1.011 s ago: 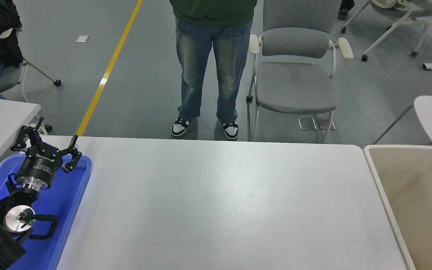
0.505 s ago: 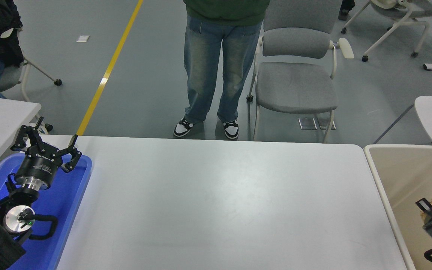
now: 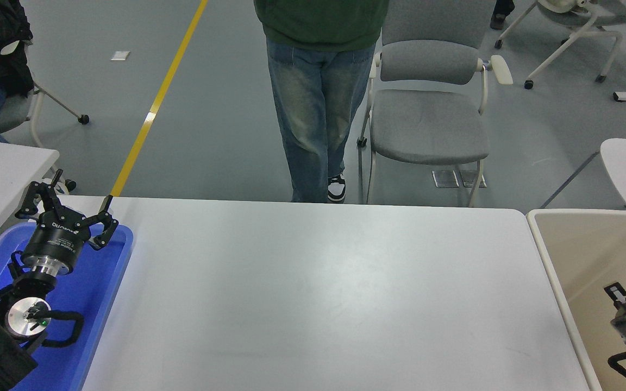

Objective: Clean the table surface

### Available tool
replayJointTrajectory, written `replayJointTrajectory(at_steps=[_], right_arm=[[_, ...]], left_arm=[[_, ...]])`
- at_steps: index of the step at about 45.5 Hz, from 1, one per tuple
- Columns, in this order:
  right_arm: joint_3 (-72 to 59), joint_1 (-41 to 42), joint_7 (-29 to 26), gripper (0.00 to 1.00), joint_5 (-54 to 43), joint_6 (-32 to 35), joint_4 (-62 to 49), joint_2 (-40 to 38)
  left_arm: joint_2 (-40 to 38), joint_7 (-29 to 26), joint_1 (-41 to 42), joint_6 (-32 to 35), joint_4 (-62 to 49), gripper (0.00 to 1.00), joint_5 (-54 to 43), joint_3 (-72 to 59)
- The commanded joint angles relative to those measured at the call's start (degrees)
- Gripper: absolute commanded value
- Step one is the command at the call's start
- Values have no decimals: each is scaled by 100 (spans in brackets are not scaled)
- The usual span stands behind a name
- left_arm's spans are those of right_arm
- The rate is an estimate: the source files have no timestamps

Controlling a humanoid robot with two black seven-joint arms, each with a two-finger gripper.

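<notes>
The table surface (image 3: pixel 313 293) fills the middle of the view, between a blue tray (image 3: pixel 98 304) at the left and a beige bin (image 3: pixel 557 260) at the right; no debris can be made out on it. The left end effector (image 3: pixel 66 209) is parked over the tray with its fingers spread apart. The right end effector (image 3: pixel 625 304) is seen inside the bin at the right edge; whether it is apart or together cannot be told. If it is swung leftward low, the bin's wall could be struck. A person (image 3: pixel 318 103) stands just beyond the far edge and could be reached.
</notes>
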Motion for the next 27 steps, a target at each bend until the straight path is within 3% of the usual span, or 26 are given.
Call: replayJointTrajectory(at_steps=[1, 11, 27], right_arm=[[1260, 513, 2, 100, 24, 4, 762, -370], [2789, 707, 20, 100, 24, -22, 2168, -669], [4803, 382, 11, 100, 313, -22, 3733, -451]], left_arm=[[-2, 0, 0, 0, 0, 100, 0, 1], [-2, 0, 0, 0, 0, 100, 0, 1], [-2, 0, 0, 0, 0, 100, 0, 1]])
